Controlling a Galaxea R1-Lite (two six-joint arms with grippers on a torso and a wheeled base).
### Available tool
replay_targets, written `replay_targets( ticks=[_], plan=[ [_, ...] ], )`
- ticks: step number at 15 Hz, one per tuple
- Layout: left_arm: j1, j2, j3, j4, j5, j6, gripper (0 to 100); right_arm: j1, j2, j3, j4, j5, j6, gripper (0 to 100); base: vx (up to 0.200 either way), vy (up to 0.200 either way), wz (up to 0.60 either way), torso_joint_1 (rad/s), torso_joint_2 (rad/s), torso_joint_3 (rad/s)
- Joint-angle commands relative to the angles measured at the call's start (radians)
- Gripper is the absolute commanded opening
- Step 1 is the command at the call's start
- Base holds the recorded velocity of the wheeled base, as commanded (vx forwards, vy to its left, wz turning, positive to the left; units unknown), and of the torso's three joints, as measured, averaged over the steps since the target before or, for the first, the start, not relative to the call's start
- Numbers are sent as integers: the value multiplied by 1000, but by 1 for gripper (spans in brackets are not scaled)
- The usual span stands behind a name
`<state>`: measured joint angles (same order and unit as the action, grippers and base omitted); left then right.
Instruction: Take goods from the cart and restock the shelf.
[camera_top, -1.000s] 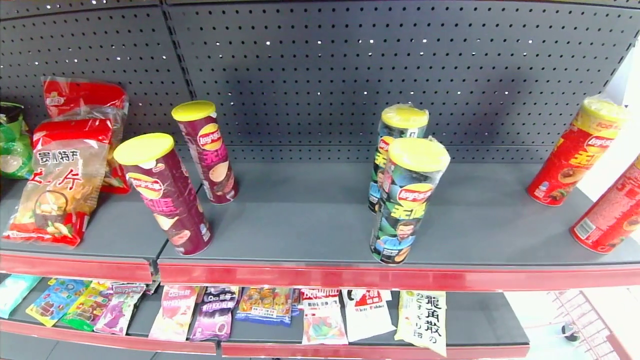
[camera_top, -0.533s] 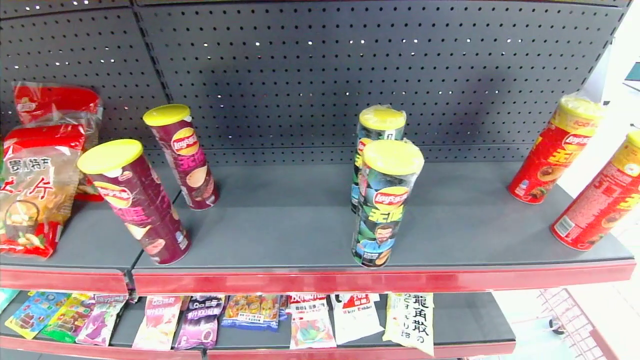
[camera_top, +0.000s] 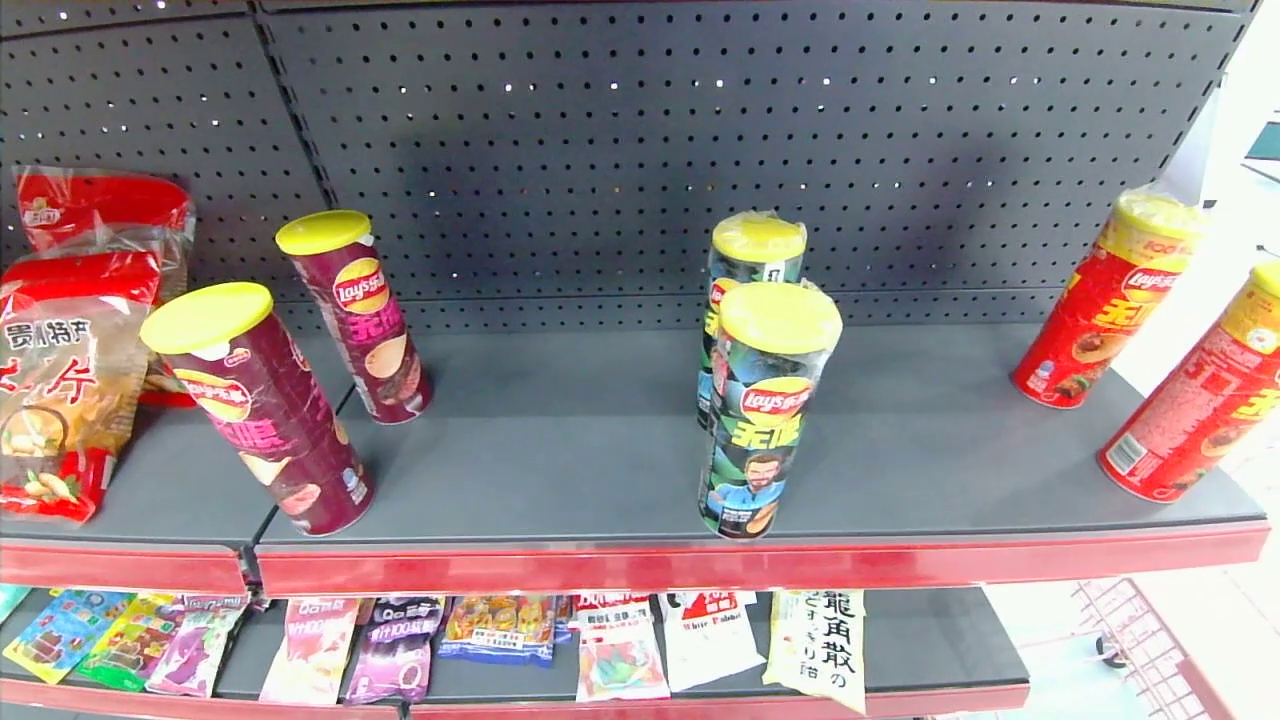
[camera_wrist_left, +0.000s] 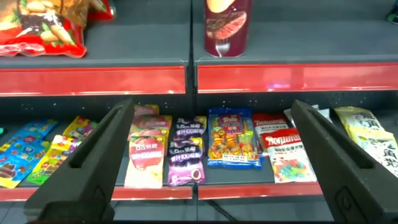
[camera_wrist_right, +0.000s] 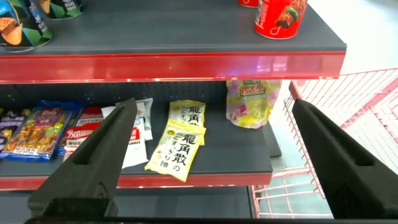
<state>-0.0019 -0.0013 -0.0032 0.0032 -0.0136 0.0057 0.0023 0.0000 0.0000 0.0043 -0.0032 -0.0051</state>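
Note:
The grey shelf (camera_top: 590, 450) with a red front lip carries upright chip cans: two purple cans (camera_top: 255, 405), two green-and-black cans (camera_top: 765, 410) and two red cans (camera_top: 1105, 300). A pink wire cart (camera_top: 1140, 640) stands low at the right end of the shelf, and its mesh (camera_wrist_right: 348, 118) lies close in the right wrist view. My left gripper (camera_wrist_left: 211, 107) is open and holds nothing, facing the lower shelf's snack packets (camera_wrist_left: 233, 140). My right gripper (camera_wrist_right: 214, 104) is also open with nothing in it, facing a yellow packet (camera_wrist_right: 180, 143) near that shelf's right end.
Red snack bags (camera_top: 60, 370) lean at the shelf's left. A perforated back panel (camera_top: 640, 150) closes the rear. Wide bare gaps lie between the can groups. The lower shelf (camera_top: 930, 640) holds a row of flat packets, with a pale bag (camera_wrist_right: 255, 102) hanging at its right.
The whole head picture has slid left, so the camera has turned right; the rightmost red can now shows more, but is still cut off. Nothing on the shelf has moved.

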Motion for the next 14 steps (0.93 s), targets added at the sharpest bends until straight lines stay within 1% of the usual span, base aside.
replay_targets(
  ticks=[1,6,8,14],
  plan=[
    [0,1,0,0,0,0,100,1,0,0,0,0,-1,100,0,0,0,0,0,0],
    [0,1,0,0,0,0,100,1,0,0,0,0,1,100,0,0,0,0,0,0],
    [0,1,0,0,0,0,100,1,0,0,0,0,1,100,0,0,-600,5,5,2],
    [0,1,2,0,0,0,100,1,0,0,0,0,-1,100,0,0,0,0,0,0]
  ],
)
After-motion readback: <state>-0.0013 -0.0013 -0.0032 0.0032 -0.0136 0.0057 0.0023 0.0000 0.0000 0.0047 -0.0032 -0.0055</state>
